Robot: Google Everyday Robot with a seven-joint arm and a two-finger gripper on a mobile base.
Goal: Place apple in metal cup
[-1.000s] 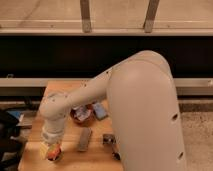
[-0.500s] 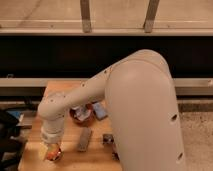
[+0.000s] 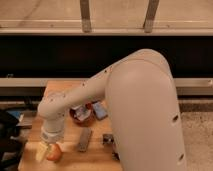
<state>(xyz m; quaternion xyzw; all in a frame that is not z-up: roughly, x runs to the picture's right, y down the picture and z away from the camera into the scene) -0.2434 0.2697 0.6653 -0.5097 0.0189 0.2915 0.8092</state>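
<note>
The apple (image 3: 54,154), small, round and orange with a red blush, lies near the front left corner of the wooden table (image 3: 60,90). My gripper (image 3: 49,148) hangs down at a slant from the white arm (image 3: 135,105), directly over the apple and touching or almost touching it. The metal cup (image 3: 107,139) shows as a small shiny silver piece at the table's front right. It is partly hidden behind the arm's bulky link, a good way right of the gripper.
A grey flat block (image 3: 84,139) lies between the apple and the metal cup. A dark red bowl (image 3: 81,114) and a blue-and-white item (image 3: 99,110) sit behind it. The gripper's pale yellow finger hangs left of the apple. The table's front edge is close.
The gripper has stayed at about the same height. The other things have not moved.
</note>
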